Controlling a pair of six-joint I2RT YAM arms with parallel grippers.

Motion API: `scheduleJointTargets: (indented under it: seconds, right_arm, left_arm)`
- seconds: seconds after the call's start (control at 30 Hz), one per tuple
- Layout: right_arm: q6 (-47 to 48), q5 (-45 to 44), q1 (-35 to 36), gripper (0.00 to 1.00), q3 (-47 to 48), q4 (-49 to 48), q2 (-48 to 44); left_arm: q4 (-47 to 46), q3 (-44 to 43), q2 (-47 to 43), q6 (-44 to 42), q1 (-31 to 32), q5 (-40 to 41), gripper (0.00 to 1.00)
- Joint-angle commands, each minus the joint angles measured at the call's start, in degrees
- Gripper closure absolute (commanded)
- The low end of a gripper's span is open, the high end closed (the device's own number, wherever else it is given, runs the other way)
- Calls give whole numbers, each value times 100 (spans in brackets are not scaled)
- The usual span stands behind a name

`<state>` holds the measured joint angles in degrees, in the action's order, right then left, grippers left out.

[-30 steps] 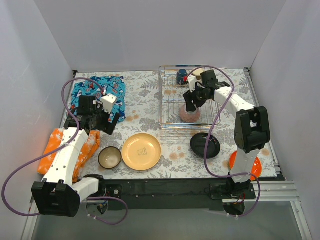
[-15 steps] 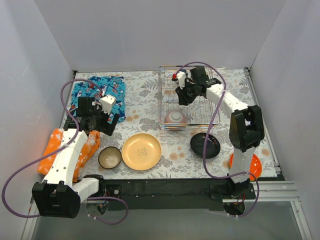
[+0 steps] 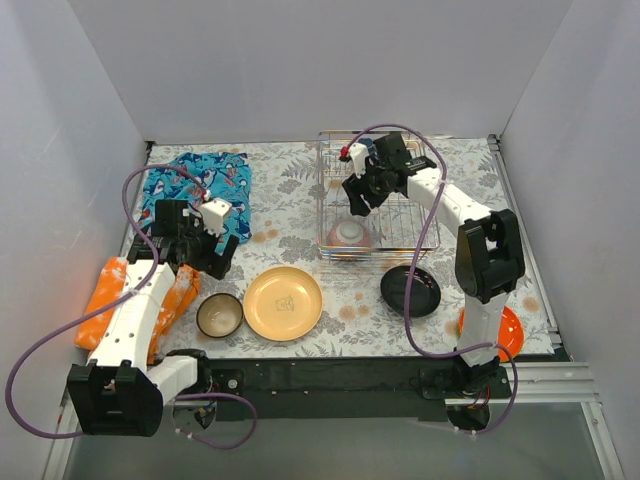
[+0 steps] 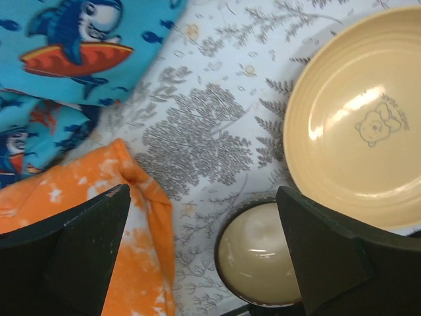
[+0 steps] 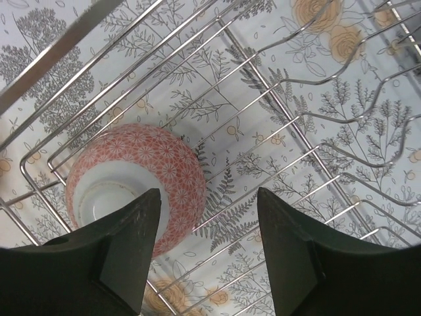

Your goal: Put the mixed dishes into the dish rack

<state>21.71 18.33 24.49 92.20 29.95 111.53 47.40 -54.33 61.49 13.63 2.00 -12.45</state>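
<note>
The silver wire dish rack (image 3: 395, 228) stands at 1 o'clock on the floral surface (image 3: 290, 190). An upturned pink-patterned bowl (image 5: 131, 187) sits in its 7 o'clock corner. The right pincer (image 5: 207, 194) hangs over the rack, wide and empty. The left pincer (image 4: 202, 197), also wide and empty, hovers behind the dark brown bowl (image 4: 256, 263). The tan-yellow plate (image 4: 355, 118) lies at that bowl's 2 o'clock.

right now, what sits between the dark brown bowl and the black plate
The tan-yellow plate, close beside the dark brown bowl; bare table from it to the black plate. The top view shows it.
</note>
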Motion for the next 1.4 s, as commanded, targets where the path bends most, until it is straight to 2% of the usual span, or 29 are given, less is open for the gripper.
scheduleJointTargets:
  seconds: [0.0,0.07,0.13,0.17,0.33,0.47,0.57,0.67,0.8,1.03,1.23,1.37]
  right_arm:
    - [-326,-137,-41,30,631,-87,-553]
    - [-448,-110,-50,27,685,19,-640]
    - [-493,-49,-50,25,554,2,-824]
    - [-501,-31,-50,25,492,2,-869]
    - [-493,4,-58,25,-78,2,-1272]
    - [-440,-22,-58,25,-396,2,-1519]
    - [-309,-13,-58,24,-528,1,-1660]
    - [-203,83,-58,25,-624,2,-1774]
    - [-106,75,-58,25,-818,10,-2020]
    - [-54,57,-58,24,-1126,19,-2311]
    - [61,-31,-58,24,-1222,10,-2425]
    - [52,13,-58,24,-1301,-33,-2460]
  left_arm:
    - [708,256,152,-702,-24,-731,11]
    - [1269,195,249,-1123,-24,-1372,22]
    - [1604,168,179,-1335,-16,-1785,24]
    - [1884,185,57,-1798,-15,-2057,26]
    - [2045,502,-112,-2258,81,-1709,29]
    - [2624,502,-67,-2856,125,-1963,32]
    - [2722,730,-102,-2883,441,-1771,35]
    - [2661,871,-216,-2875,643,-1533,36]
    - [2669,932,-235,-2883,714,-1629,36]
    - [1801,1407,-85,-2251,1276,-1260,39]
    - [1142,1407,-6,-2040,1373,-865,57]
    - [991,1285,99,-2022,1382,-636,63]
